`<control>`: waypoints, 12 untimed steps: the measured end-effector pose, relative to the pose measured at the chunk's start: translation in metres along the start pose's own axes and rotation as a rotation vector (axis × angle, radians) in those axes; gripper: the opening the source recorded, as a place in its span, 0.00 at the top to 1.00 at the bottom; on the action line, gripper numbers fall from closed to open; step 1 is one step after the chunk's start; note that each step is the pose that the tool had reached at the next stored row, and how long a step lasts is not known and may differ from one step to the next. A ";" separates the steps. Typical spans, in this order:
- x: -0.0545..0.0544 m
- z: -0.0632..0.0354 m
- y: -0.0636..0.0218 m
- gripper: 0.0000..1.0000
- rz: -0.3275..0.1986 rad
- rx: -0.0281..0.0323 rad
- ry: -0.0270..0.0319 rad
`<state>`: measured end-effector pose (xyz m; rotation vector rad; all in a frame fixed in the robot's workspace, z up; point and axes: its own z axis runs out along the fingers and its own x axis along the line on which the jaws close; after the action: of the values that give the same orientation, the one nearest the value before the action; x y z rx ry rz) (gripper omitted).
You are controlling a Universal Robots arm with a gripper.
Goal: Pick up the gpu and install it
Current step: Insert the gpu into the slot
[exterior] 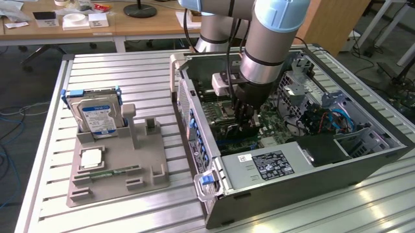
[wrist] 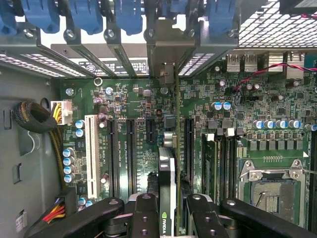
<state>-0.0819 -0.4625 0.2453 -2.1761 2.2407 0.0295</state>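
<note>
Fingers (wrist: 167, 208) clamped on gpu (wrist: 167, 163), edge-on over motherboard (wrist: 124, 99); best kept square to slot, bracket toward rear.

A ribbed, brushed-metal table (exterior: 129, 77) carries a matt grey plastic rack (exterior: 116, 165) and a hard drive (exterior: 98, 114) with a shiny metal face. The computer case (exterior: 363, 165) is dull grey sheet metal. The gripper (wrist: 168, 208) has matt black fingers (wrist: 143, 213) closed on the gpu (wrist: 167, 183), glossy edge up, over a green circuit board (wrist: 138, 99).
</note>
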 end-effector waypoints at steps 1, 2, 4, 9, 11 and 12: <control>0.000 0.0000 0.0001 0.73 0.000 0.0000 0.0000; 0.000 0.0001 0.0003 0.73 0.000 0.0002 -0.0001; 0.000 0.0001 0.0009 0.73 0.000 0.0006 -0.0003; 0.000 0.0007 0.0019 0.73 0.000 0.0006 0.0001; 0.000 0.0014 0.0024 0.73 0.000 0.0005 0.0004; 0.000 0.0015 0.0024 0.73 0.000 0.0004 0.0004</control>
<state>-0.0843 -0.4626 0.2438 -2.1764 2.2405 0.0285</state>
